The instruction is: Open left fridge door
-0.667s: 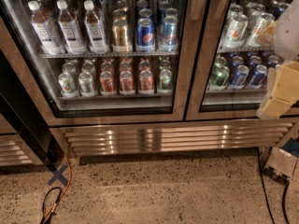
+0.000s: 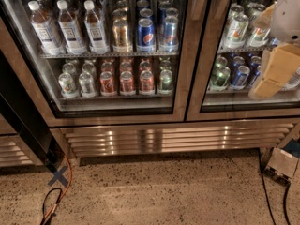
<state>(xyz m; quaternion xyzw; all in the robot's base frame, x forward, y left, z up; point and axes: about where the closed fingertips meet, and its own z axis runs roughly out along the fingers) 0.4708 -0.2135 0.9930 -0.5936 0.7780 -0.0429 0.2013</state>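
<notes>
Judging the left fridge door (image 2: 117, 117) from here, I expect it to be heavy and stiff: a tall glass pane in a brushed metal frame, probably held by a seal that will resist at first and then let go all at once. The glass is smooth and fragile, so I would not press or hook on it. The metal looks slick too, so I would want a firm purchase, not a light pinch. The best place to take hold seems to be what looks like a vertical pull (image 2: 198, 1) at the door's right edge, up at the top of the view by the centre post, since the hinge is likely on the far left side. The door looks closed, flush with the right door (image 2: 234, 108), and fills the left and middle of the view. Through its glass I see white-capped bottles (image 2: 70, 25) at upper left, a Pepsi can (image 2: 146, 34) beside them, and red cans (image 2: 126, 81) on the shelf below. The gripper (image 2: 276, 71) sits at the right edge of the view as a pale tan and white shape in front of the right door, so my target lies to its left, past the centre post and well apart from it. The gripper is released, and it seems to hold nothing. Below the doors runs a slatted steel grille (image 2: 178, 137). An orange cable (image 2: 68, 179) trails over the speckled floor (image 2: 164, 191) at near left.
</notes>
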